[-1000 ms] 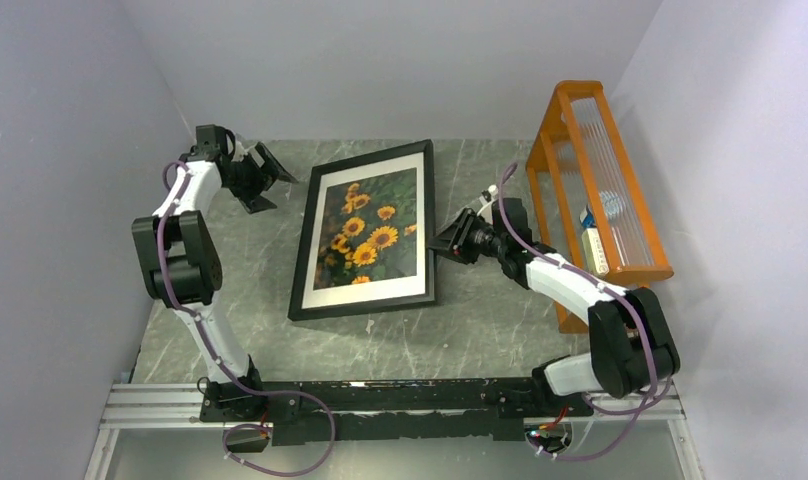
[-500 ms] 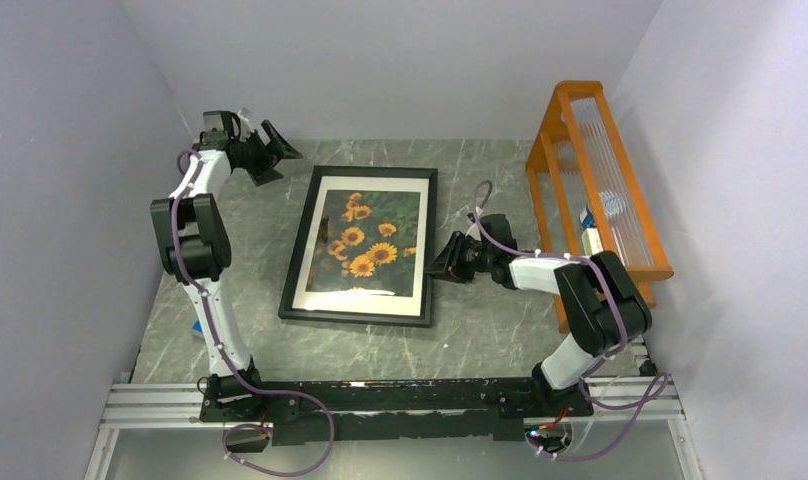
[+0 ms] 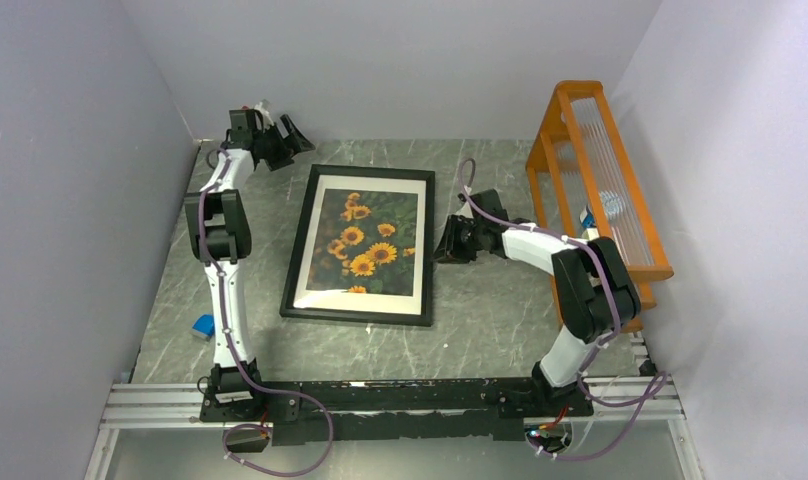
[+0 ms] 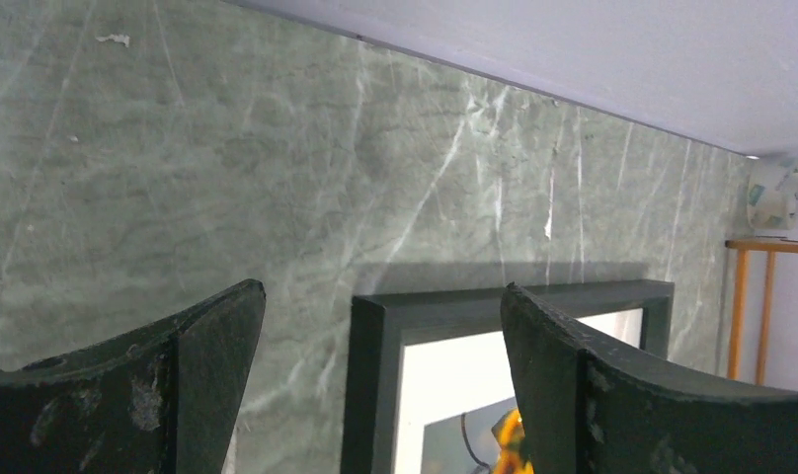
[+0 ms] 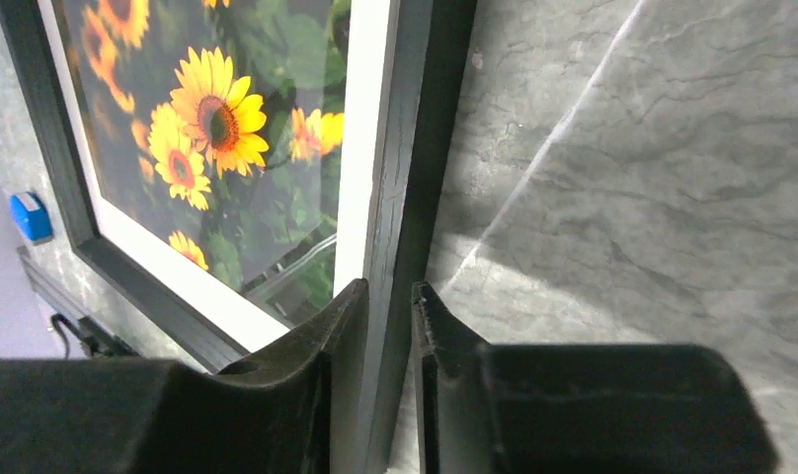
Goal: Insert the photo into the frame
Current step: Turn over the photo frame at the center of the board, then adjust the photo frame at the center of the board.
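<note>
Tabletop (image 3: pixel 480 330): frame (image 3: pixel 299 240) lies flat near the centre, face up. Photo (image 3: pixel 370 240) sits inside it within a white border (image 3: pixel 368 297), sunflowers showing. Insertion looks done; perhaps only squaring remains. Right tool (image 5: pixel 387 291) nearly closed, holding nothing, just off the frame's right rail. Left tool (image 3: pixel 288 140) spread wide, holding nothing, by the frame's far left corner.

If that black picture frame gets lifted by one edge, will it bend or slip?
Probably stiff: the frame has straight, rigid-looking rails. Held by only one thin rail, it may swing or twist out. Reflections over the photo suggest glazing, so likely fragile.
</note>
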{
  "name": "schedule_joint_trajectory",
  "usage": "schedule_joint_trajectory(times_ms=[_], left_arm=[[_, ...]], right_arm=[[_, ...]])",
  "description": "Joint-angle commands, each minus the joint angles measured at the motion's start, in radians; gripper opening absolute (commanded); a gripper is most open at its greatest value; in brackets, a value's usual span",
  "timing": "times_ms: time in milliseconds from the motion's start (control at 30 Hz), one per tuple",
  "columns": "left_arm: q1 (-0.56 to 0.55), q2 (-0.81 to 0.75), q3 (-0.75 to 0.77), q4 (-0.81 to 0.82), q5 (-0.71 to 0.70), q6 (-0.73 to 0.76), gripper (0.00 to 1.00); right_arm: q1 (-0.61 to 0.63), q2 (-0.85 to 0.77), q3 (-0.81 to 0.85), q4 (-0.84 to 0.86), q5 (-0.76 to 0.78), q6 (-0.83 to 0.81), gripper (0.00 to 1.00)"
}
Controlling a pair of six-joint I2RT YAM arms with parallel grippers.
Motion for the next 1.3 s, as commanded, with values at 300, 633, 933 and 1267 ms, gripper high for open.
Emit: schedule_joint_trajectory(times_ms=[300,633,933,1267], left_arm=[[0.004,0.112,0.036,0.272,0.126,-0.092,0.92],[0.004,0.188,0.033,0.325,0.257,-0.225,0.91],[0.017,0.048,-0.145,0.168,0.199,-0.197,0.92],[0.037,-0.093,-0.273,-0.074,0.23,-0.108,0.93]], right_arm=[[0.145,-0.114,0.06,-0.191,-0.011,-0.206,0.3],[0.271,-0.121,0.079,-0.242,-0.079,-0.281,0.32],[0.256,-0.179,0.081,-0.28,0.361,-0.065,0.42],[0.231,-0.075,0.077,-0.302,0.271,-0.009,0.62]])
